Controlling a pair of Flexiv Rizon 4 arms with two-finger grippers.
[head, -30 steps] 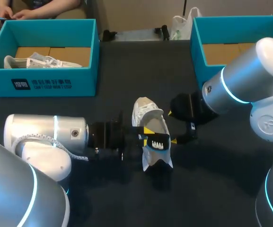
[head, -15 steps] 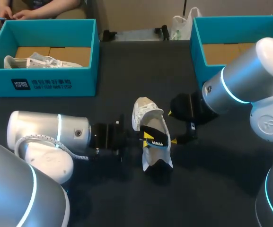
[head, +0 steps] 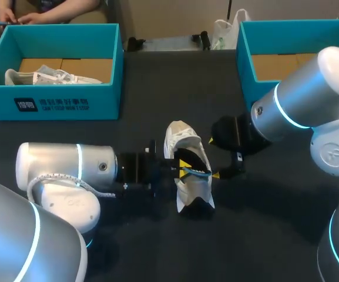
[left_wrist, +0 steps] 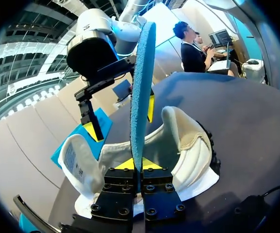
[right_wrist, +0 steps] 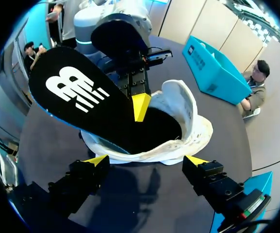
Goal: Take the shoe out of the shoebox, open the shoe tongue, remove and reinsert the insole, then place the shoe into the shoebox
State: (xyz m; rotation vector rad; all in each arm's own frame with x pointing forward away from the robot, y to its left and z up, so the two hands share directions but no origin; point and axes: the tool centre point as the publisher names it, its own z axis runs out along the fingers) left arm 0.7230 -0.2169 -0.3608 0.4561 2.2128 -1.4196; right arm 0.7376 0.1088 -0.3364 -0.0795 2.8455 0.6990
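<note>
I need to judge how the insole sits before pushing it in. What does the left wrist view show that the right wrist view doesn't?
Only left wrist: the insole seen edge-on, showing its blue underside. Only right wrist: the insole's black top face with white print, one end down inside the shoe. Both: the white shoe, the left gripper pinching the insole, and the right gripper open beside the shoe.

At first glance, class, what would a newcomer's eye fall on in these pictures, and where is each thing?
First the black insole, pinched in the left gripper and slanting up out of the white sneaker at the table's middle. Next the right gripper, open beside that sneaker. At the far corners stand the teal left shoebox, holding a second sneaker, and the right shoebox.
</note>
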